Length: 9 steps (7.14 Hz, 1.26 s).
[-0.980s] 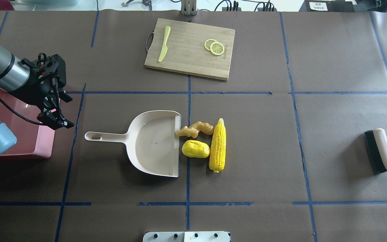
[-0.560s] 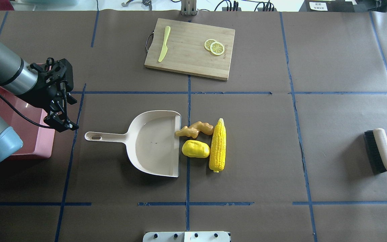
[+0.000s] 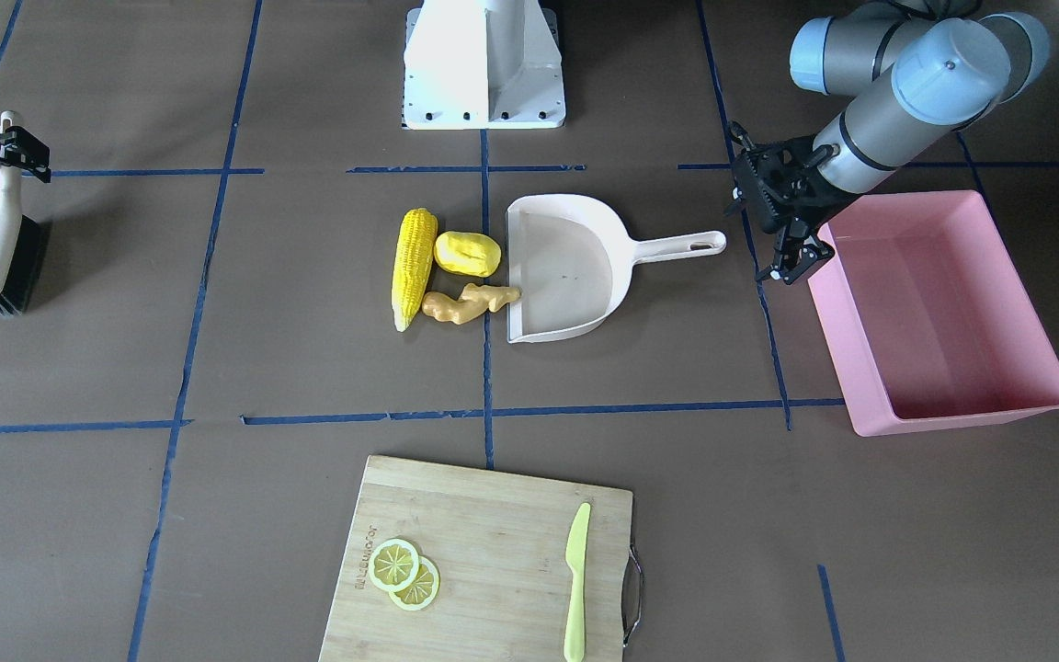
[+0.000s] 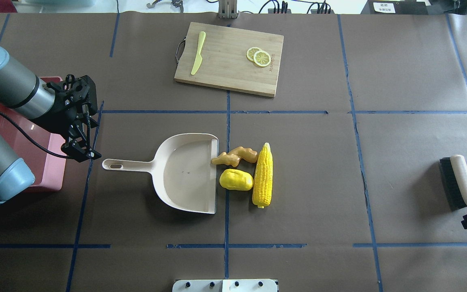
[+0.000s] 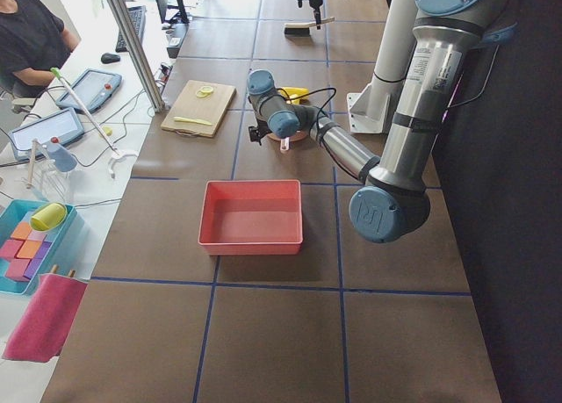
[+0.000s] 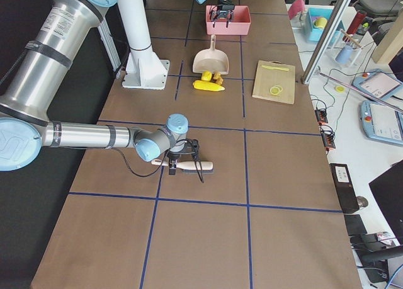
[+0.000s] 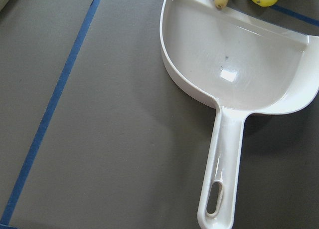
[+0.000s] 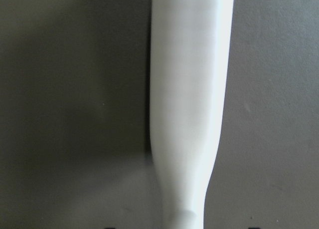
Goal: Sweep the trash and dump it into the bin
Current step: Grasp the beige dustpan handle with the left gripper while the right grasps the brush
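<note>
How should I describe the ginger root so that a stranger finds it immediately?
Find the beige dustpan at the table centre; three toy foods lie at its open edge. The ginger root is the one on the side toward the cutting board, its tip at the pan's lip. Unlike the smooth yellow lump and long corn cob, it is knobbly and tan-orange.

A corn cob [image 4: 262,175], a yellow lump [image 4: 236,179] and a tan ginger root [image 4: 235,156] are being seen lying clustered together. The pink bin [image 3: 952,420] is being seen upright, well apart.
</note>
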Motion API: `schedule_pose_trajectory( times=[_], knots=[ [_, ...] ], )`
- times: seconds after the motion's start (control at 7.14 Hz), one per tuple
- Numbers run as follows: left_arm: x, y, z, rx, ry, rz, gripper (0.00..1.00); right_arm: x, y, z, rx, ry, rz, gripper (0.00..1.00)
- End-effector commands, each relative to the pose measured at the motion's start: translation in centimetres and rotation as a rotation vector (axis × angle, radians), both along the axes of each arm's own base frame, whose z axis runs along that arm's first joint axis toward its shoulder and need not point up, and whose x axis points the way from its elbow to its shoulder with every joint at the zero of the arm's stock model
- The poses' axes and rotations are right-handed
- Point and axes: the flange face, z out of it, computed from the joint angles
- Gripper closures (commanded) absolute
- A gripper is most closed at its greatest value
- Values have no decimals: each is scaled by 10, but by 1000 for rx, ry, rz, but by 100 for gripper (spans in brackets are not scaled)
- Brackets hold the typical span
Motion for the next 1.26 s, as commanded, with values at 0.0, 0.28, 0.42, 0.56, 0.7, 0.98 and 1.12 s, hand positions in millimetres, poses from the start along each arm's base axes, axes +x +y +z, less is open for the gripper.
schedule_pose_trajectory(
  times=[0.0, 0.28, 0.42, 0.56, 0.7, 0.98, 1.12],
  knots=[
    [13, 8, -1, -11, -1, 18, 0, -1, 2, 3, -10, 6, -1, 48],
    [23, 13, -7, -4, 6, 36, 0, -5, 1, -7, 14, -15, -21, 97],
    [37, 21, -13, 4, 14, 64, 0, -13, 3, -26, 42, -37, -40, 97],
    [43, 23, -10, 18, 6, 73, 0, -22, 3, -47, 76, -60, -54, 98],
    [64, 36, -9, 88, -23, 97, 0, -43, -3, -66, 133, -70, -63, 98],
    [82, 33, -14, 188, -47, 108, 0, -56, -15, -94, 182, -112, -57, 98],
    [87, 29, -11, 190, -54, 114, 0, -68, -21, -107, 178, -133, -36, 98]
  ],
)
